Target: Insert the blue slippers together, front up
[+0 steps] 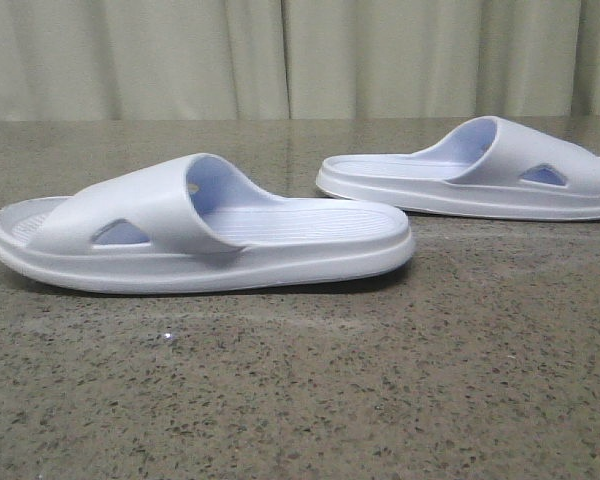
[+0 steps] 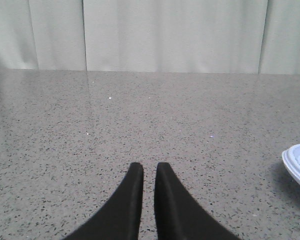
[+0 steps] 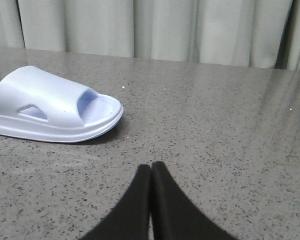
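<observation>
Lavender-blue slippers lie apart and untouched on the speckled surface, both claws closed on nothing.

Filling the left and centre of the front view, the near slipper lies sole down, long axis across the frame, toe at the left edge; the far slipper sits in the upper right, also crosswise, toe pointing right. Nothing is nested yet. The left claw has its tips nearly touching, and only a slipper's rim shows at the right edge of its view. The right claw is pressed shut, with most of a slipper at left of its view, up and away from the tips. Judging by that, each arm must swing inward, and the right arm looks better placed.
</observation>
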Robot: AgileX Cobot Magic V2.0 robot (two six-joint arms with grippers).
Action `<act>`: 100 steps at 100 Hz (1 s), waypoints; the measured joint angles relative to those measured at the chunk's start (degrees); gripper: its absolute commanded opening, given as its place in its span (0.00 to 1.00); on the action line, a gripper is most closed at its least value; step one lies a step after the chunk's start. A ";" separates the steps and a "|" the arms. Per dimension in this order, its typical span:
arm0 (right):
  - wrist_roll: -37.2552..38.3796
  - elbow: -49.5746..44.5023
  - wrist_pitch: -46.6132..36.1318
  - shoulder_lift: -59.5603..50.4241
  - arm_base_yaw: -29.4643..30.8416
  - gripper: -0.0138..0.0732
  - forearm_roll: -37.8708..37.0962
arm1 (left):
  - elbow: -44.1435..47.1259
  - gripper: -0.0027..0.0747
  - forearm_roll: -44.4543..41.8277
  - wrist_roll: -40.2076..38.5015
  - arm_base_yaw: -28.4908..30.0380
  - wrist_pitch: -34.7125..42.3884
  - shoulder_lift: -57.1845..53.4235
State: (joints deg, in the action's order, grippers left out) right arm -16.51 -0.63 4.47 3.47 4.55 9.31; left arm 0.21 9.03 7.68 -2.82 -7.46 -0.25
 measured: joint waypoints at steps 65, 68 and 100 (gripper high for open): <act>0.00 0.00 -0.25 0.00 0.00 0.06 0.00 | 0.00 0.05 0.00 0.00 0.00 0.00 0.00; 0.00 0.00 -0.40 0.00 0.00 0.06 0.00 | 0.00 0.05 0.00 0.00 0.00 0.00 0.00; 0.00 0.00 -3.34 0.00 0.00 0.06 1.70 | 0.00 0.05 0.46 0.00 0.00 0.00 0.00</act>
State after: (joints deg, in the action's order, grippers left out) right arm -16.51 -0.63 1.14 3.47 4.55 11.01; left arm 0.21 9.49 7.68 -2.82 -7.46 -0.25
